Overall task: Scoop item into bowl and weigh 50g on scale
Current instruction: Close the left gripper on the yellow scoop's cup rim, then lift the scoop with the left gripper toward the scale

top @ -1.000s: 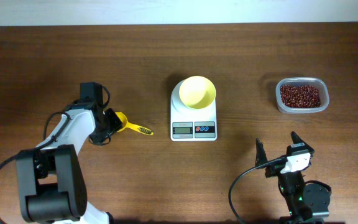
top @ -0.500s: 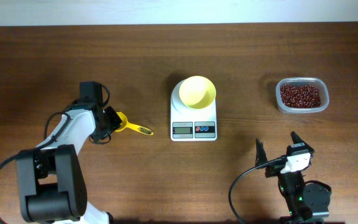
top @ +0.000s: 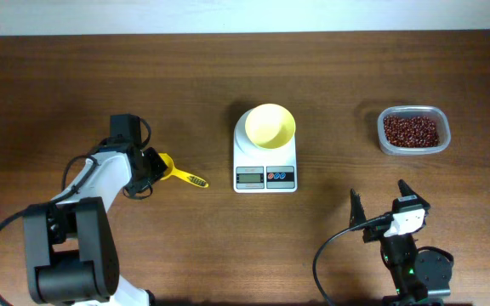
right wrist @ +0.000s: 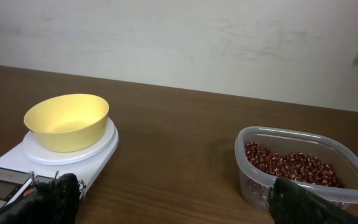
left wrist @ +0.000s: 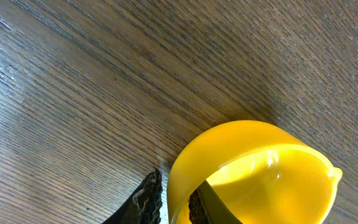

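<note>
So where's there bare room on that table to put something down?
Bare wood lies between the scale and the tub of beans, and along the whole far edge. It is crowded only around the left gripper, clamped on the yellow scoop.

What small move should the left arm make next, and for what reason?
Probably close the left gripper firmly and lift the scoop a little. Its fingers straddle the scoop's wall, the scoop lies on the table, the bowl on the scale is empty, and the beans sit in a tub beyond the scale.
</note>
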Tool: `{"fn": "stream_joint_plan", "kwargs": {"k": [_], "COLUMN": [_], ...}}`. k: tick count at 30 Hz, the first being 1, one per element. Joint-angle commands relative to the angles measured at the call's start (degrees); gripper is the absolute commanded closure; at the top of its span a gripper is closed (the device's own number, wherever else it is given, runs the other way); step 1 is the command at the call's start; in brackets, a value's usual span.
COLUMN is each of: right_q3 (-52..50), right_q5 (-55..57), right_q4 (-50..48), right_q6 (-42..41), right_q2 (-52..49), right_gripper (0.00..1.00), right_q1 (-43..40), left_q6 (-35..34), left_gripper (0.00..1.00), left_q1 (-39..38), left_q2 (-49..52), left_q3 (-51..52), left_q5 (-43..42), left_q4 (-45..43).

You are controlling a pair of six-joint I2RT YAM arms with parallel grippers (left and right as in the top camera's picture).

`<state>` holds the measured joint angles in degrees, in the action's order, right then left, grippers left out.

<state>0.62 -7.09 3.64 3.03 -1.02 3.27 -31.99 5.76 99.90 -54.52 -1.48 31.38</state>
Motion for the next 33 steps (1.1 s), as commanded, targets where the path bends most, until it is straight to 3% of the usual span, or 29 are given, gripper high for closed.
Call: {"fn": "stream_joint_plan", "kwargs": {"k": [1,6,17,29,33], "right_q3": [-0.3,-0.3,-0.3,-0.3,-0.3], "right_q5": [0.1,0.1,0.1,0.1,0.1], "right_q4": [0.3,0.3,0.3,0.3,0.3], "right_q6": [0.0,0.0,-0.1,-0.1,-0.1], "right_q2": [0.2,0.2,0.2,0.2,0.2], "right_gripper": [0.01,0.01,0.01,0.01,0.01], "right_q1": [0.5,0.5,0.5,0.5,0.5], "left_q6": [-0.2,-0.1,-0.1,-0.1,-0.1], "left_gripper": [0.83,1.0,1.0,1.0,1.0], "left_q1": [0.4,0.4,0.4,0.4,0.4], "left_q2": [0.4,0.4,0.3,-4.2,-5.4], "left_q3": [0.5,0.5,-0.3,-0.6,-1.0], "left_q5": [0.4,0.4,-0.2,-16.7,-17.2], "left_q4": [-0.3,-0.3,-0.7,-1.0,-1.0]}}
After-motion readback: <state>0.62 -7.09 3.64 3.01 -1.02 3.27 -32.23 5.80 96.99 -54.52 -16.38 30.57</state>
